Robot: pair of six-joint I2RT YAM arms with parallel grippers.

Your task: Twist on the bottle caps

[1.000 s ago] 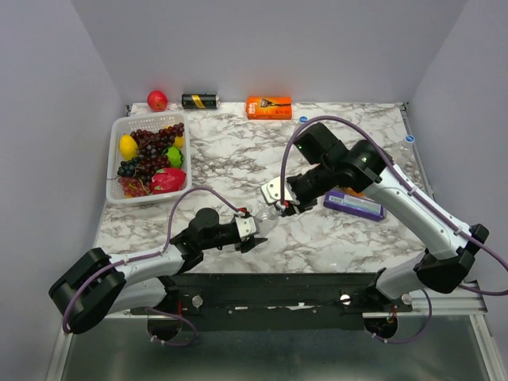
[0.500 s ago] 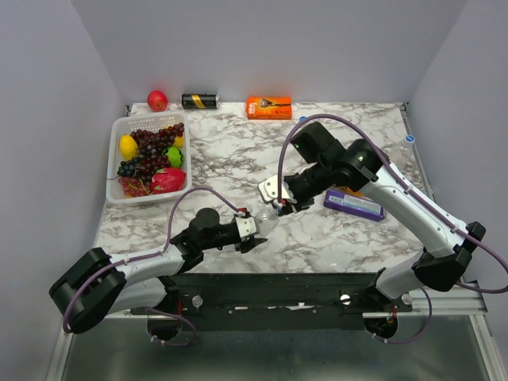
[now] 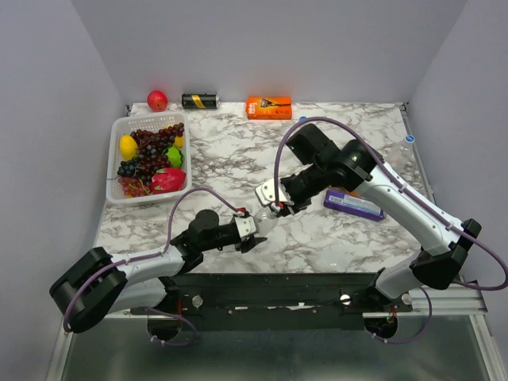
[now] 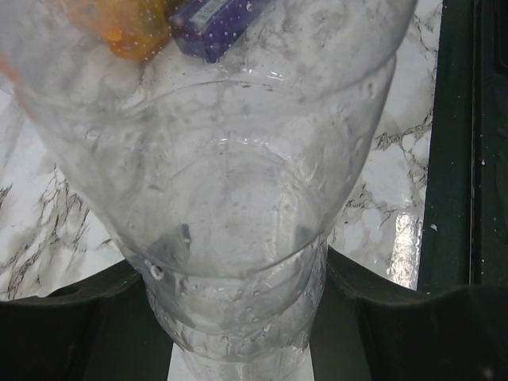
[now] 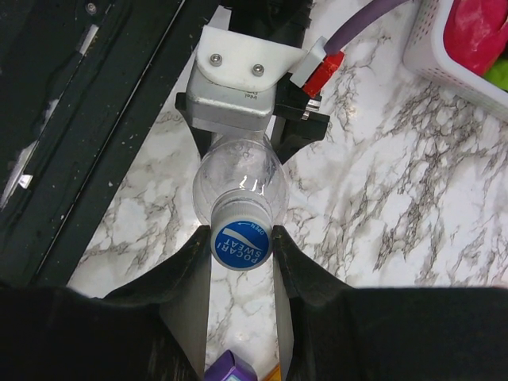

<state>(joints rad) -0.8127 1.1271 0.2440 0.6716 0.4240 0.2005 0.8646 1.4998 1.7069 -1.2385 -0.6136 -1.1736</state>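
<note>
Clear bottle (image 5: 238, 184) is up off the desk (image 3: 230, 151), near the front edge at mid-width, held btwn the two arms. Left claw (image 3: 252, 235) is clamped on its base end. In the left wrist view the dark fingers (image 4: 71, 321) press the bottle's sides, w/ the bottle filling most of the pic. Bottle lies tilted, neck pointing away from the left arm twd the right one.

Blue cap (image 5: 240, 248) sits on the neck, its top w/ "POCARI SWEAT" print facing the right wrist cam. Right claw (image 5: 240, 242) is closed on that cap, one finger each side, both touching its rim. Can't tell how far the cap is threaded on.

Rest of desk:
- White basket (image 3: 116, 131) at far left w/ lemon (image 3: 128, 146), dark grapes (image 3: 152, 141), sth green (image 3: 174, 156) and a red-pink fruit (image 3: 167, 180).
- Along the back edge: red apple (image 3: 157, 100), black-gold can (image 3: 200, 101) lying on its side, orange box (image 3: 268, 106).
- A tiny blue spot just right of the orange box looks like a second cap (image 3: 303, 120), too small to be sure.
- Purple pack (image 3: 355, 205) lies by the right forearm, w/ sth orange just behind it, mostly hidden.
</note>
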